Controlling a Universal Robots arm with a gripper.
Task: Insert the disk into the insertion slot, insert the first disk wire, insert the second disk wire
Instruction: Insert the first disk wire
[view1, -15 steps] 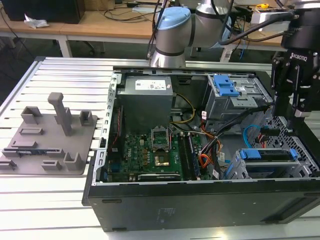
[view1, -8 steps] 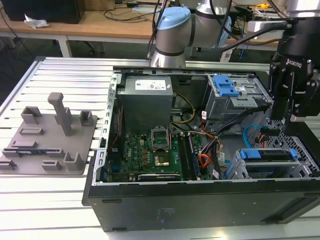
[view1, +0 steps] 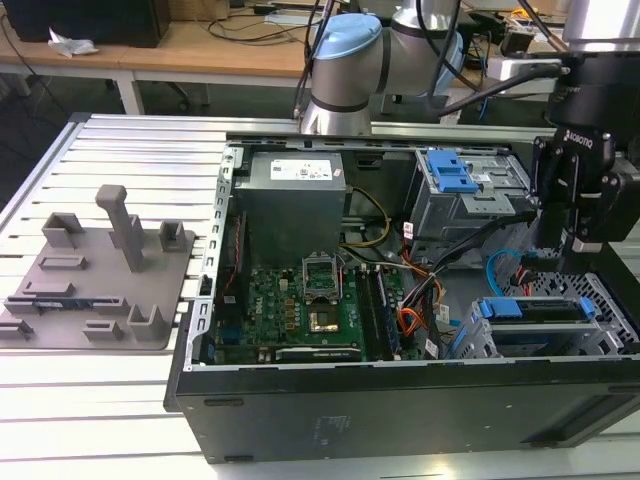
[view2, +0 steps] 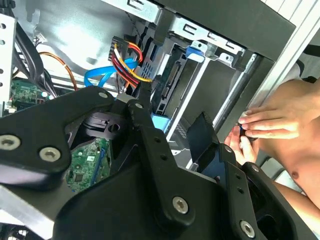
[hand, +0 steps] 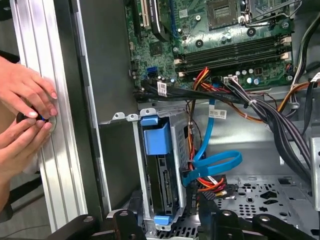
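Disk (hand: 162, 186) and bright blue caddy are seen seated in the insertion slot (hand: 180, 146), the grey perforated cage at the front corner of the open computer case (view1: 400, 410). In the second wrist view the connector strip on the disk's end face is left uncovered.

The gripper (view2: 174, 112) is lowered into the case just above that cage. Its jaws are spread apart and nothing is grasped between them. One finger (view2: 145, 107) is held close to the first disk wire (view2: 127, 61), a bundle of red, yellow and dark leads with a black connector, and no contact can be made out. In the first wrist view this bundle (hand: 212, 184) is found lying loose just beside the cage wall.

The second disk wire (hand: 217, 162), a light-blue flat cable, is bent in a loop next to the cage, beside the red bundle. One end is brought up against the cage side. Whether it is plugged in cannot be told.

The motherboard (view1: 300, 300) is laid open in the middle of the case. A grey fixture plate (view1: 100, 290) is set on the slotted table (view1: 120, 150) toward the exterior view's left, well apart from the case.

A person's hands (hand: 27, 107) are placed on the aluminium rail (hand: 60, 165) outside the case wall, and a small dark part is pinched between the fingers.
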